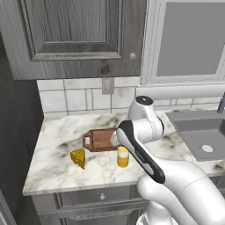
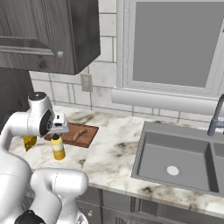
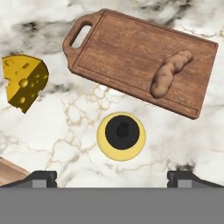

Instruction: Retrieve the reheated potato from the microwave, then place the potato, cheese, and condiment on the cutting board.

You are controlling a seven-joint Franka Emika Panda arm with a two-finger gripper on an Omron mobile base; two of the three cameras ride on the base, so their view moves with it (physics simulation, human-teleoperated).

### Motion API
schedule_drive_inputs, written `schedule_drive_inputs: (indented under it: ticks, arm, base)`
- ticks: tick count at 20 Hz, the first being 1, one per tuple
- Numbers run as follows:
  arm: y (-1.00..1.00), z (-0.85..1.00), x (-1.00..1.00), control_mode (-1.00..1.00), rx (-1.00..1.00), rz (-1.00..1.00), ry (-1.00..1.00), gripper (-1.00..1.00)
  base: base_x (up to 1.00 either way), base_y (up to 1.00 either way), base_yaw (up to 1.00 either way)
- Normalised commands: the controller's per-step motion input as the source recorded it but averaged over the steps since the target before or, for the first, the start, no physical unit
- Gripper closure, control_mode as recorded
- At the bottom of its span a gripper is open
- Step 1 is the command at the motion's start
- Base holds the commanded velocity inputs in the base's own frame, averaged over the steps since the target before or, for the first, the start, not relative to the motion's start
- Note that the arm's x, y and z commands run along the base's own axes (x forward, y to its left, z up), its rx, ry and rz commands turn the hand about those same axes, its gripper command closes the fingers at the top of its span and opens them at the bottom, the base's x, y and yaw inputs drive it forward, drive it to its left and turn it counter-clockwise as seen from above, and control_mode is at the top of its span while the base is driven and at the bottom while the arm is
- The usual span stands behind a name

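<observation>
on the cutting board [image 3: 131,48] the potato [image 3: 169,73] already lies; the hand [image 3: 112,177] hangs wide open and empty above the condiment [image 3: 121,136], which stands on the desk [image 3: 61,131] beside the board. next, i judge: descend, grip it; the cheese [image 3: 24,82] waits.

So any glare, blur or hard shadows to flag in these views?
Hand view: sharp, evenly lit, no glare on the cutting board; the potato throws only a faint shadow. Both base views: soft, flat rendered light, slightly coarse, nothing out of focus.
</observation>
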Motion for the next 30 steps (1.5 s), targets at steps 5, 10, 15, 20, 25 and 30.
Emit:
schedule_drive_inputs:
  ticks: [5, 10, 15, 20, 25, 30]
  arm:
    - [0.00, -0.05, 0.02, -1.00, 0.00, 0.00, 0.00, -1.00]
    - [0.01, -0.09, 0.00, -1.00, 0.00, 0.00, 0.00, -1.00]
    - [0.00, -0.10, 0.06, -1.00, 0.00, 0.00, 0.00, -1.00]
    - [0.00, -0.08, 0.16, -1.00, 0.00, 0.00, 0.00, -1.00]
    - [0.01, -0.07, 0.10, -1.00, 0.00, 0.00, 0.00, -1.00]
    - [0.02, -0.12, 0.04, -1.00, 0.00, 0.00, 0.00, -1.00]
  base:
    - [0.00, 0.00, 0.00]
    - [0.00, 0.00, 0.00]
    - [0.00, 0.00, 0.00]
    - [0.00, 0.00, 0.00]
    - [0.00, 0.00, 0.00]
    - [0.00, 0.00, 0.00]
